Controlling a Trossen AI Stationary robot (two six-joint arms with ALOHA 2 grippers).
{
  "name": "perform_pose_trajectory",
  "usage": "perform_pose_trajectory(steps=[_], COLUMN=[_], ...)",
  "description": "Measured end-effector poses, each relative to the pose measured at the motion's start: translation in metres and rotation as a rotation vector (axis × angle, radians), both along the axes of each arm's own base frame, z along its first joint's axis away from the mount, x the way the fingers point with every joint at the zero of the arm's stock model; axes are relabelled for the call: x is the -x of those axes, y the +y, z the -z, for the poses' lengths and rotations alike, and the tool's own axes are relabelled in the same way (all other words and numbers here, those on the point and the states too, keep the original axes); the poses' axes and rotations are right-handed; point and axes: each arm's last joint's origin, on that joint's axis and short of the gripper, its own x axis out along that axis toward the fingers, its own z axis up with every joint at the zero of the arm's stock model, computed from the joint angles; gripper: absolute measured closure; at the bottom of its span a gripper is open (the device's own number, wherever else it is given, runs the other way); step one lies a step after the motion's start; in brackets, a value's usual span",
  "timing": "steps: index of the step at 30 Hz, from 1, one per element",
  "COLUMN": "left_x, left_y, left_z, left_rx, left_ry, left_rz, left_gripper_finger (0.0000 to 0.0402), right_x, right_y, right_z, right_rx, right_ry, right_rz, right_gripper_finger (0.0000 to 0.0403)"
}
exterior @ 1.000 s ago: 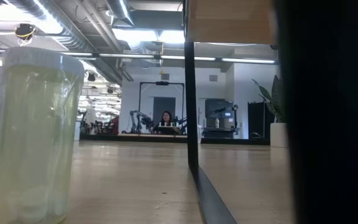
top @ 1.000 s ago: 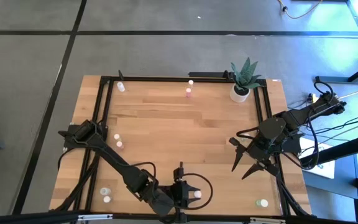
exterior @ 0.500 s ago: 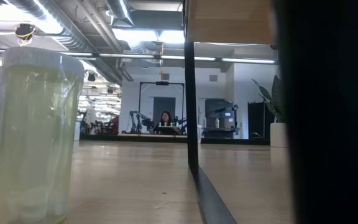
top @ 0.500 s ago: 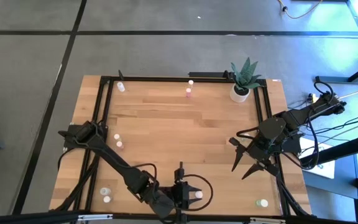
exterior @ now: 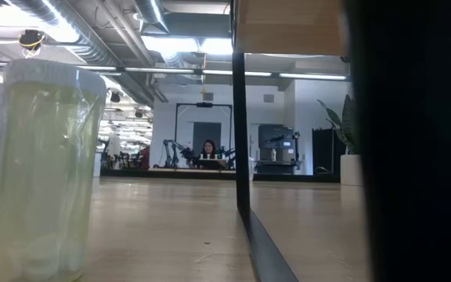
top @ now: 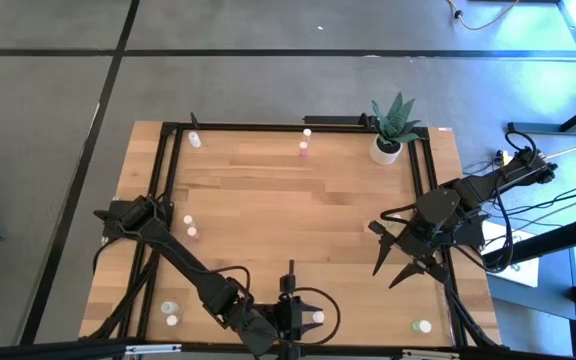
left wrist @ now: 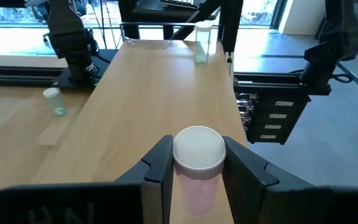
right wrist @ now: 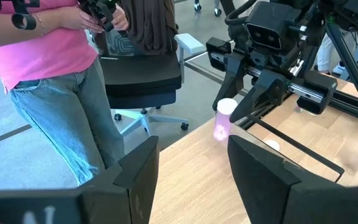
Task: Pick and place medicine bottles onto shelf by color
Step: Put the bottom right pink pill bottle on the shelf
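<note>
At the raised shelf, our left gripper [left wrist: 197, 163] grasps a pink bottle [left wrist: 198, 168]; our right gripper's [top: 396, 268] fingers stand released.

Grey concrete floor [top: 268, 85] crossed by dark seams, exposed ceiling ducts [exterior: 77, 35] and bright strip lights [exterior: 171, 43], black office chair [right wrist: 145, 74], person in pink top and jeans [right wrist: 61, 81], distant seated person [exterior: 209, 149]
</note>
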Motion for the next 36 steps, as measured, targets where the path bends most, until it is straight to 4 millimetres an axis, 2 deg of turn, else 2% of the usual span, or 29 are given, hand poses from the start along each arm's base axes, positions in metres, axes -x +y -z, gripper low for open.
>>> perform_pose_trajectory(steps=[12,20,36], left_x=[-0.0003,-0.003,-0.0078], left_y=[-0.0027,-0.0048,0.0001], left_z=[0.0031,0.0071,0.0081], left_rx=[-0.034,0.011,0.02], left_ry=[0.008,0.002,-0.002], left_rz=[0.038,0.041,0.025], left_gripper_finger=[0.0307,0.0307,0.0307], right_x=[0.0,0.0,0.0001], right_y=[0.0,0.0,0.0], right_z=[0.0,0.0,0.0], right_rx=[0.0,0.0,0.0], right_ry=[0.0,0.0,0.0], right_rz=[0.0,0.0,0.0], right_gripper_finger=[0.0208,0.0208,0.0208])
